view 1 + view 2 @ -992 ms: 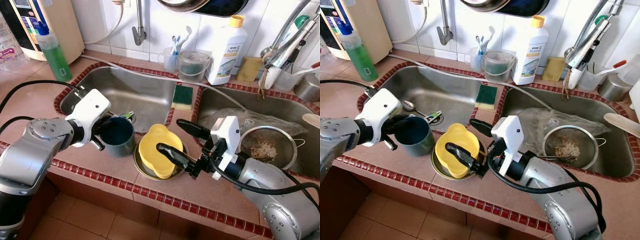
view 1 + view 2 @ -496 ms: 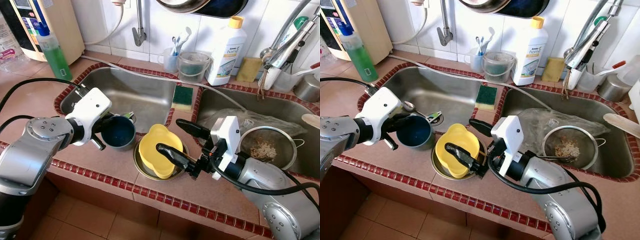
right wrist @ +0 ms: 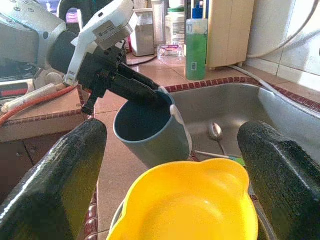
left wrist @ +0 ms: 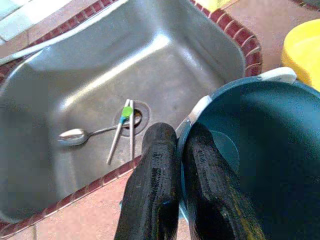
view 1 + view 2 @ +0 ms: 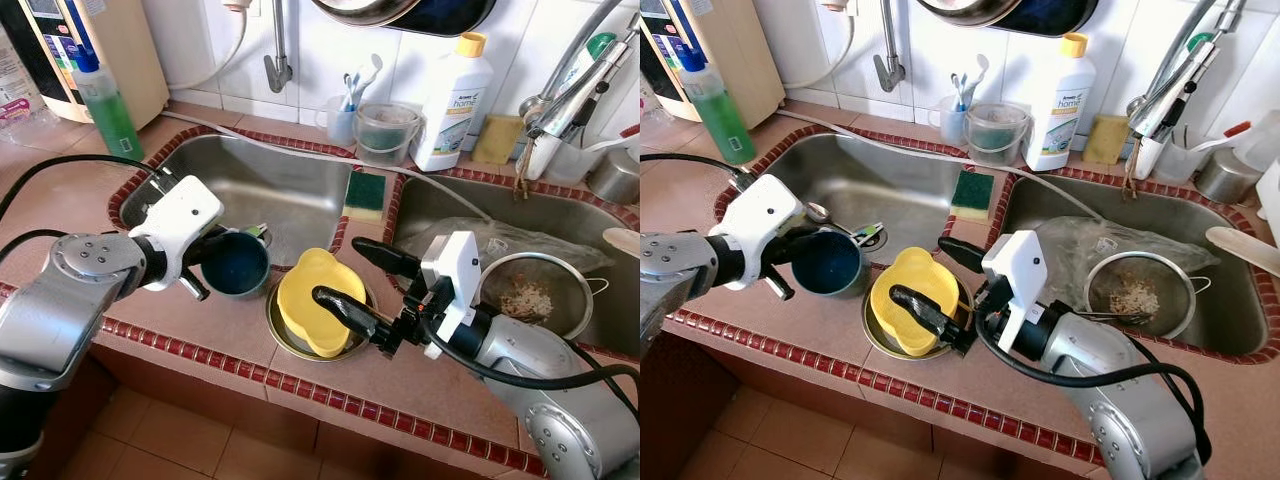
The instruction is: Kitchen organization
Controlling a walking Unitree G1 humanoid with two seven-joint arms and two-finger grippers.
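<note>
Your right gripper (image 5: 365, 281) reaches in low from the counter's (image 5: 330, 385) front edge, forearm level, jaws spread wide above the yellow bowl (image 5: 312, 300) without touching it. The bowl sits in a metal dish (image 5: 283, 335) on the counter in front of the sinks. Just left of the bowl, your left gripper (image 4: 182, 165) comes in sideways, jaws pinching the rim of the teal cup (image 5: 236, 264), one finger inside and one outside. The cup is tilted at the left sink's (image 5: 270, 185) front lip. Beyond the bowl, a green sponge (image 5: 366, 194) lies on the divider. In the left sink, near the drain, a spoon (image 4: 80, 135) lies in open basin.
</note>
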